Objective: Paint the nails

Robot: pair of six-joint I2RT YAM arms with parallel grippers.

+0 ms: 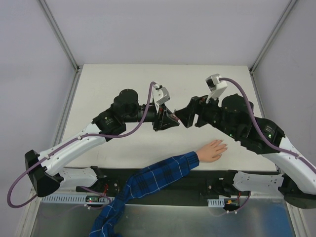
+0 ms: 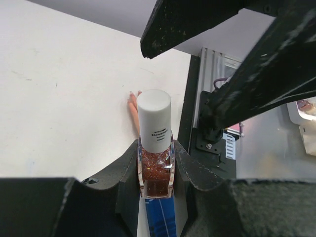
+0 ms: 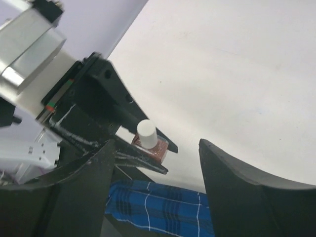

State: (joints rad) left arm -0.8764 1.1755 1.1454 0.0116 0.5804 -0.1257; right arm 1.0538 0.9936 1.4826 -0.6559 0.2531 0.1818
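reddish glitter bottle (image 2: 156, 170), white cap (image 2: 154, 116) — clamped between the left fingers (image 2: 122, 173). right fingers (image 3: 237, 177) spread wide, close by the cap.

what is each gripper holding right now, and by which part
The left gripper is shut on the nail polish bottle, clamping its glittery glass body; the white cap stands free. The right gripper is open and holds nothing.

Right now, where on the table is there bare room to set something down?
The far strip of the table behind both arms is bare, and so is the patch between the left arm and the sleeve. The middle is crowded, where the arms meet at the bottle, beyond the hand.
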